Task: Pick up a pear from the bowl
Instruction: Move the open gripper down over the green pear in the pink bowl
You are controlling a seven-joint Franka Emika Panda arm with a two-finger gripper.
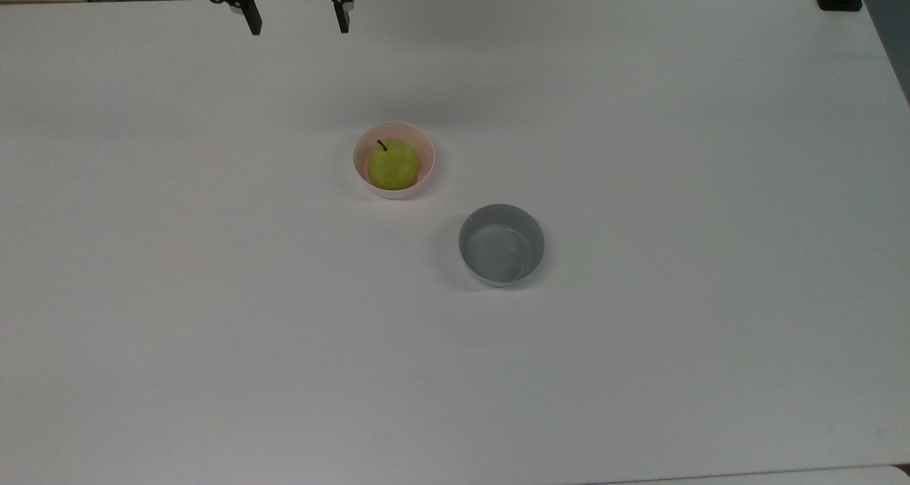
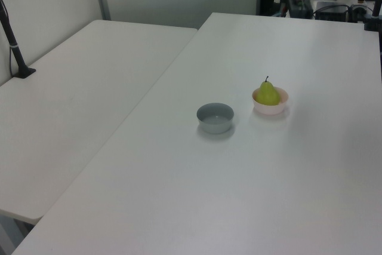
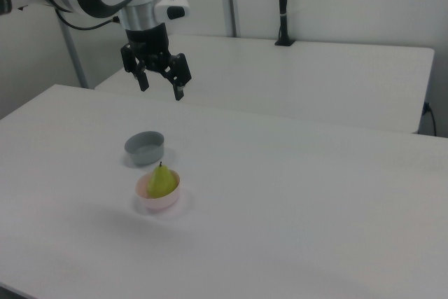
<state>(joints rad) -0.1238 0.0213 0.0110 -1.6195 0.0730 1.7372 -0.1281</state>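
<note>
The grey bowl lay nearest the camera in the top view, standing upright on the white table with nothing inside it. Taking that grey bowl as the landmark, the pink bowl stood near it but apart, up and toward the top view's left; in the right view the pink bowl sat just in front of the grey bowl, and in the left view the pink bowl was toward the left view's right of the grey bowl. The pear rested inside the pink bowl, its dark stem pointing up, and the yellow-green pear rose above the rim. The gripper hung well apart from the grey bowl, over the far edge of the table in the top view. In the right view the gripper hovered high above the grey bowl, its two black fingers spread wide with nothing between them.
</note>
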